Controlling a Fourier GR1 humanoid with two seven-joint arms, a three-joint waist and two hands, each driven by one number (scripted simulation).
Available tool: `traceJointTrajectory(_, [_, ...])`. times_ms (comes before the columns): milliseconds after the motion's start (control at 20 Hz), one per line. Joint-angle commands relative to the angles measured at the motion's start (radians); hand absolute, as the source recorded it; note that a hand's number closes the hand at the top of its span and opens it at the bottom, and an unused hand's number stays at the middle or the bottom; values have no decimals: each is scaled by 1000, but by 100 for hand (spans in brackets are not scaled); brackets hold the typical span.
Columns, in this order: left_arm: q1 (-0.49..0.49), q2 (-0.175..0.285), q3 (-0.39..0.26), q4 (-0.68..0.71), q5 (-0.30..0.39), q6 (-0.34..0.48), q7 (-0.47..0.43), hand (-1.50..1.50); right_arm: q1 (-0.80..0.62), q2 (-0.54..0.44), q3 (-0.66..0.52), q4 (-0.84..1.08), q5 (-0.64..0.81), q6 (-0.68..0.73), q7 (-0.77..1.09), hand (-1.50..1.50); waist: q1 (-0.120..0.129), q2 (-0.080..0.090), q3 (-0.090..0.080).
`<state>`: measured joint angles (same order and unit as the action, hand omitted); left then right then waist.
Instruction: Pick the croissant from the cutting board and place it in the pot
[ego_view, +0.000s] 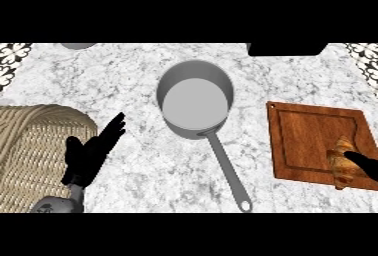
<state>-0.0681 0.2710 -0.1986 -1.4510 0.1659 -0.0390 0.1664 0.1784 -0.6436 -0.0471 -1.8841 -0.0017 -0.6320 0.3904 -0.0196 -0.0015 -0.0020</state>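
We saw the golden-brown, ridged croissant (339, 162) on the board (303, 140), four o'clock of the pot (196, 102). The right hand (365, 165) lay against it, and we could not tell its grip. The left hand (92, 150) rested open at eight o'clock.

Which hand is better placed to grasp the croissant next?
Right. The right hand is beside the croissant on the cutting board; the left hand rests open near the wicker basket, with the pot between it and the board.
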Motion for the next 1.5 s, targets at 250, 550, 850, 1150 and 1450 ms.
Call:
traceJointTrajectory(250, [-7, -51, -21, 65, -50, 24, -22, 0, -37, -67, 60, 60, -113, 234, 250, -150, 23, 3, 1])
traceJointTrajectory(550, [-33, -31, 39, 106, -33, -29, -33, 0, -14, 27, 67, 269, -76, 326, 64, -150, 18, 2, 2])
traceJointTrajectory(850, [-26, -63, 57, 83, -58, -48, -19, 0, 4, 93, -33, 322, 5, 329, -37, -150, 16, 1, 2])
traceJointTrajectory(1150, [49, -85, 46, 67, -108, -39, -67, 0, 100, 135, -147, 351, -75, 430, -220, -150, 13, 0, 2])
traceJointTrajectory(1450, [-4, -90, 78, 80, -84, -63, -38, 0, -2, 232, -182, 470, -162, 495, -376, -150, 19, 1, 3])
